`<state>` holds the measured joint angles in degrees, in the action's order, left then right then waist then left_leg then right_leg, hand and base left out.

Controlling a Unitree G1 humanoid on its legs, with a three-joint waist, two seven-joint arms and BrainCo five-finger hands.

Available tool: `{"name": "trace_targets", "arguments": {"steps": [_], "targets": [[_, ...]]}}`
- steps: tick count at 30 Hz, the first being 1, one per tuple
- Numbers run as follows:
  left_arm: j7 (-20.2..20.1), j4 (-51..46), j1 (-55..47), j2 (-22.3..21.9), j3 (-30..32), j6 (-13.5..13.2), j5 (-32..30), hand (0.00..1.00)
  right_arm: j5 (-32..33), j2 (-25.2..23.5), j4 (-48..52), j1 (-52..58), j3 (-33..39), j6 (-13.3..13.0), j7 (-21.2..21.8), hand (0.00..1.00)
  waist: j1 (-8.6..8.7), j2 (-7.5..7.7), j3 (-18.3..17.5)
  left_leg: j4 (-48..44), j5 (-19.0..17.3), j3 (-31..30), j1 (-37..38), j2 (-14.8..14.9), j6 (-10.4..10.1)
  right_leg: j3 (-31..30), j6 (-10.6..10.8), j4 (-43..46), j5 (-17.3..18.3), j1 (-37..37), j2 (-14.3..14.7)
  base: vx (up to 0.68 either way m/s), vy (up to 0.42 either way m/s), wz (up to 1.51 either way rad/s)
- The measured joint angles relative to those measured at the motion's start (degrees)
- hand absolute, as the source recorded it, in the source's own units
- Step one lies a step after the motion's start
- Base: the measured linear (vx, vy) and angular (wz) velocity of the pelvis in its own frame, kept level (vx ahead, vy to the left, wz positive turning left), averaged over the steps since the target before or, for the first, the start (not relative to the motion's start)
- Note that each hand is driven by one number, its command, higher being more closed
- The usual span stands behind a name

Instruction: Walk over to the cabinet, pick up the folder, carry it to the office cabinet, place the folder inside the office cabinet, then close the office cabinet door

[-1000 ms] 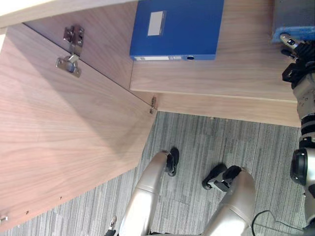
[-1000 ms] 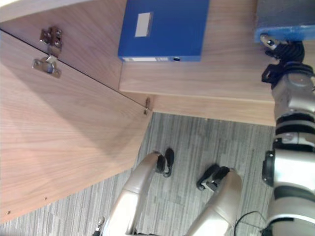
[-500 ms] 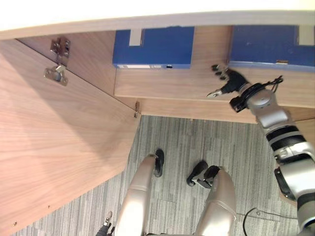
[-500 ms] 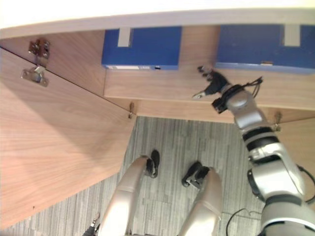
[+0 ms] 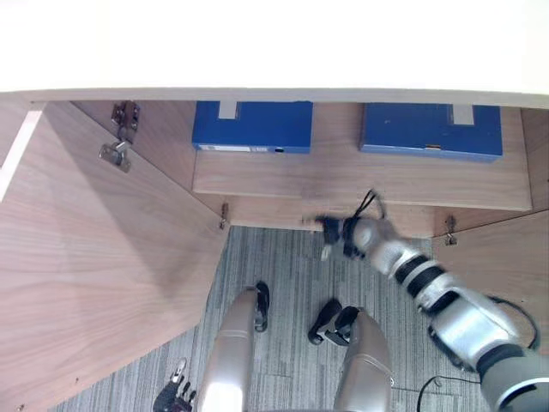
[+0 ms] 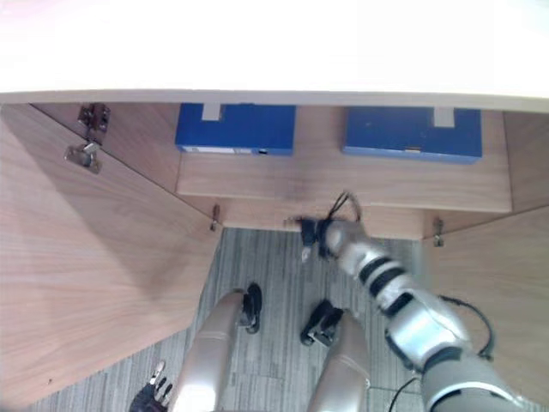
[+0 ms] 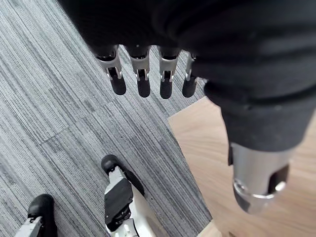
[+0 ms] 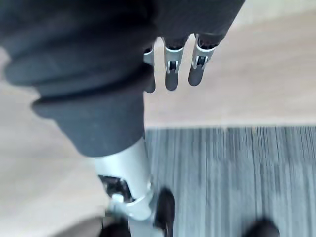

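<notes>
- Grey striped carpet (image 5: 283, 266) underfoot, and up ahead the office cabinet (image 5: 343, 176) stands wide open, warm wood inside, with a bright pale top running across above it.
- Two blue folders lie flat on the shelf, well apart: the left folder (image 5: 251, 126) near the hinged side wall, the right folder (image 5: 431, 130) further across. I cannot tell which is the task's, but neither hand has hold of either.
- Right hand (image 5: 330, 230) hangs in front of the cabinet's lower front edge, over the carpet. It's blurred from the head, but its own wrist view shows the fingers (image 8: 171, 74) straight and side by side, nothing in them.
- Left hand (image 5: 171, 396) is down low at the robot's side, fingers (image 7: 143, 81) relaxed and straight, empty as well.
- So I read it as placing done, door-closing up next.
- Left door (image 5: 103, 283) is swung right out toward the robot, hinges (image 5: 116, 153) showing. Right door (image 5: 506, 257) stands open too.
- Next move, I'd say: get a flat hand behind a door's outer face and push it round, keeping the arm clear of the closing gap. That left door is swung wide, so it may need a sidestep to reach.
</notes>
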<state>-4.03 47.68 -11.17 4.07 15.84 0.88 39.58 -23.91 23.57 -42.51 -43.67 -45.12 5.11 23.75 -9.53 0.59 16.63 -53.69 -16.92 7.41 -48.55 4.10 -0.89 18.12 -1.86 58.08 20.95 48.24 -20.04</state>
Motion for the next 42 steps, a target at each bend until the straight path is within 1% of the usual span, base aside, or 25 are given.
{"name": "trace_targets", "arguments": {"steps": [2, 5, 6, 8, 9, 10, 11, 13, 14, 15, 17, 18, 19, 20, 21, 22, 23, 24, 25, 26, 27, 28, 34, 37, 42], "targets": [[0.2, 0.5, 0.0, -0.5, 0.5, 0.2, 0.0, 0.00, 0.0, -5.7, -0.7, 7.4, -1.8, 0.7, 1.1, 0.00, 0.05, 0.05, 0.1, -0.6, -0.8, 0.2, 1.7, 1.8, -0.2, 0.1, -0.1, -0.9, -0.3, -1.9, 1.8, 0.00, 0.000, -0.32], [0.2, 2.0, 0.3, -1.3, 1.8, 0.3, -0.4, 0.00, 0.2, -8.8, -0.6, 11.5, -1.6, 1.3, 0.9, 0.00, 0.44, 0.14, 0.2, -0.1, -1.5, 1.0, 6.0, 4.0, -0.3, 0.1, 0.0, -3.4, -1.0, -6.3, 4.1, 0.00, 0.001, -0.39], [0.2, 2.4, 0.7, -1.8, 2.4, 0.3, -0.8, 0.00, 0.4, -9.4, -0.2, 12.9, -0.9, 1.5, 0.3, 0.00, 0.42, 0.18, 0.1, 0.9, -1.8, 1.5, 8.5, 5.2, -0.4, 0.2, 0.8, -5.7, -1.5, -8.9, 5.6, -0.01, -0.006, -0.43], [0.3, 3.8, 1.5, -1.8, 2.5, 0.3, -1.1, 0.00, 3.9, -10.6, -0.2, 15.8, 2.6, 1.7, -1.9, 0.00, 0.41, 0.32, 0.1, 4.2, -1.5, 3.6, 12.9, 7.7, -0.9, 2.5, 1.3, -10.5, -2.0, -13.7, 6.4, 0.02, 0.018, -0.41], [0.3, 4.3, 1.5, -1.8, 2.5, 0.3, -1.4, 0.00, 7.7, -11.6, -0.2, 18.9, 7.0, 1.7, -4.0, 0.00, 0.41, 0.72, -0.1, 7.2, -0.6, 5.5, 16.3, 9.2, -1.2, 4.7, 1.6, -14.3, -3.7, -17.1, 6.5, 0.07, 0.070, -0.41], [0.5, 4.9, 1.5, -1.7, 2.9, 0.1, -1.8, 0.00, 11.9, -13.3, -1.0, 22.3, 11.7, 1.5, -6.1, 0.00, 0.46, 1.20, -0.4, 10.6, 0.4, 6.2, 19.8, 9.3, -1.4, 6.1, 1.4, -18.5, -6.0, -20.7, 7.0, 0.08, 0.074, -0.38], [0.6, 5.3, 1.6, -1.6, 3.3, 0.0, -2.1, 0.00, 13.7, -14.4, -1.7, 24.0, 14.3, 1.3, -6.8, 0.00, 0.72, 1.32, -0.8, 12.3, 1.1, 6.5, 21.3, 9.4, -1.5, 6.6, 1.1, -20.9, -7.2, -22.5, 7.7, 0.12, 0.049, -0.18], [0.7, 7.0, 2.4, -1.5, 4.8, -0.4, -4.7, 0.00, 21.7, -18.4, -9.2, 29.1, 24.5, 0.2, -10.4, 0.00, 1.47, 2.02, -2.8, 19.4, 3.8, 7.4, 27.2, 9.3, -1.9, 7.5, 1.3, -30.5, -12.1, -29.0, 10.6, 0.12, 0.011, -0.10], [0.7, 7.1, 2.5, -1.5, 5.1, -0.5, -5.6, 0.00, 23.1, -19.2, -11.6, 29.8, 26.9, 0.1, -11.0, 0.00, 1.61, 2.25, -3.1, 20.8, 4.3, 7.8, 28.8, 9.2, -2.2, 7.5, 1.2, -32.4, -12.9, -30.4, 11.1, 0.13, 0.010, -0.17], [0.7, 7.9, 2.7, -1.0, 5.6, -0.7, -8.4, 0.00, 24.4, -20.3, -16.5, 30.3, 31.9, 0.0, -12.9, 0.00, 2.23, 2.45, -3.4, 23.7, 5.3, 8.7, 31.9, 8.8, -2.4, 8.0, 2.1, -35.3, -14.2, -33.2, 11.6, 0.14, 0.026, -0.15], [1.3, 8.8, 2.7, -1.3, 6.6, -0.9, -12.5, 0.00, 25.4, -20.4, -21.8, 32.2, 39.7, -0.1, -16.8, 0.00, 2.87, 2.21, -5.4, 29.9, 7.4, 11.7, 37.8, 8.7, -2.1, 11.6, 5.2, -39.1, -16.8, -37.1, 11.0, 0.15, 0.030, -0.32], [1.4, 9.1, 2.6, -1.3, 7.3, -0.9, -13.0, 0.00, 25.5, -20.5, -22.3, 32.7, 41.5, -0.1, -17.4, 0.00, 3.06, 2.20, -5.8, 31.9, 8.3, 12.7, 39.4, 8.7, -2.1, 14.5, 3.9, -37.8, -15.5, -37.8, 9.8, 0.14, 0.026, -0.36], [1.9, 9.1, 2.6, -1.3, 7.7, -1.2, -14.4, 0.00, 26.0, -20.9, -22.5, 34.2, 45.5, -0.1, -19.1, 0.00, 3.60, 2.11, -6.4, 35.4, 9.8, 13.7, 42.6, 8.4, -2.5, 20.7, 2.6, -32.6, -14.6, -39.6, 5.1, 0.11, 0.016, -0.23], [2.1, 9.1, 2.6, -1.2, 7.7, -1.4, -15.0, 0.00, 26.5, -21.3, -22.5, 35.0, 47.3, -0.1, -19.8, 0.00, 3.65, 2.10, -7.0, 36.5, 10.2, 14.1, 43.9, 8.4, -2.8, 22.0, 2.5, -30.8, -14.7, -40.4, 2.9, 0.12, 0.004, -0.28], [2.5, 9.5, 2.7, -0.8, 7.8, -1.5, -16.1, 0.00, 27.5, -22.3, -22.8, 36.5, 50.6, -0.2, -21.1, 0.00, 3.80, 2.83, -8.0, 37.6, 10.7, 14.9, 45.7, 7.8, -3.7, 22.8, 0.9, -31.9, -19.9, -42.2, -0.7, 0.08, -0.022, -0.27], [2.6, 9.8, 3.2, -0.5, 8.0, -1.5, -16.8, 0.00, 27.7, -22.6, -23.1, 36.8, 52.0, -0.3, -21.7, 0.00, 3.89, 3.11, -8.5, 38.0, 10.7, 14.8, 46.0, 7.7, -4.0, 21.2, 2.5, -32.9, -20.6, -42.4, -0.6, 0.09, -0.112, -0.54], [3.1, 11.4, 3.7, -0.7, 8.3, -1.4, -17.9, 0.00, 29.6, -22.6, -24.3, 38.3, 55.3, -0.5, -23.3, 0.00, 3.87, 2.91, -10.9, 43.8, 12.3, 14.7, 47.9, 7.1, -4.6, 21.6, 1.6, -37.9, -21.2, -43.3, 2.4, 0.03, -0.113, -0.57], [3.3, 11.7, 3.5, -0.7, 8.5, -1.5, -18.2, 0.00, 29.8, -22.6, -24.7, 38.7, 56.3, -0.6, -23.9, 0.00, 3.79, 3.04, -11.6, 46.1, 13.4, 14.9, 48.7, 6.5, -4.3, 21.9, 1.8, -40.2, -21.3, -43.5, 3.3, 0.01, -0.121, -0.68], [3.6, 12.3, 3.4, -0.7, 8.7, -1.5, -18.7, 0.00, 30.0, -22.5, -24.9, 39.3, 57.6, -0.6, -24.2, 0.00, 3.79, 3.04, -12.3, 48.1, 14.3, 15.6, 49.9, 6.0, -4.3, 22.0, 2.2, -42.9, -21.6, -44.0, 4.2, 0.00, -0.064, -0.59], [3.9, 12.6, 3.3, -0.7, 8.7, -1.5, -19.0, 0.00, 30.3, -21.9, -25.0, 40.2, 59.8, -0.6, -25.2, 0.00, 4.02, 2.95, -13.0, 50.8, 15.4, 17.4, 50.8, 5.2, -4.6, 22.1, 3.8, -48.4, -22.6, -45.0, 5.8, -0.01, -0.071, -0.59], [4.1, 12.7, 3.3, -1.1, 8.7, -1.5, -19.2, 0.00, 30.9, -21.4, -25.0, 41.2, 61.3, -0.6, -25.9, 0.00, 4.27, 2.63, -13.2, 51.5, 15.7, 18.4, 51.1, 5.0, -4.7, 21.7, 4.5, -52.1, -24.4, -45.7, 6.9, -0.03, -0.060, -0.63], [4.4, 12.7, 2.9, -1.3, 8.6, -1.5, -19.4, 0.00, 31.7, -21.0, -25.1, 42.0, 63.0, -0.6, -26.5, 0.00, 4.69, 2.48, -13.3, 51.7, 15.8, 19.6, 51.2, 4.8, -4.6, 20.7, 4.4, -55.2, -26.1, -46.0, 8.1, -0.06, -0.038, -0.51], [5.4, 13.1, 1.9, -0.6, 7.8, -1.6, -19.8, 0.00, 33.9, -22.1, -25.0, 46.7, 70.4, -0.5, -29.0, 0.00, 6.68, 2.39, -13.3, 52.1, 15.5, 22.8, 54.7, 4.0, -5.4, 17.5, 4.8, -59.0, -28.5, -48.0, 9.0, -0.03, -0.016, -0.27], [5.8, 13.2, 1.8, -0.5, 7.2, -1.6, -20.0, 0.00, 34.8, -22.4, -24.8, 47.3, 71.2, -0.6, -29.7, 0.00, 7.02, 2.39, -13.5, 51.8, 15.2, 24.0, 55.0, 4.0, -5.6, 16.2, 4.6, -62.1, -30.1, -48.6, 10.0, -0.04, -0.062, -0.26], [6.2, 13.7, 1.8, -0.4, 6.9, -1.7, -20.0, 0.00, 37.0, -22.7, -24.5, 47.8, 73.3, -1.0, -30.9, 0.00, 7.45, 2.11, -13.5, 51.6, 14.9, 24.5, 55.9, 4.3, -6.0, 14.9, 4.5, -62.9, -30.4, -49.4, 10.6, 0.00, -0.059, -0.09]]}}
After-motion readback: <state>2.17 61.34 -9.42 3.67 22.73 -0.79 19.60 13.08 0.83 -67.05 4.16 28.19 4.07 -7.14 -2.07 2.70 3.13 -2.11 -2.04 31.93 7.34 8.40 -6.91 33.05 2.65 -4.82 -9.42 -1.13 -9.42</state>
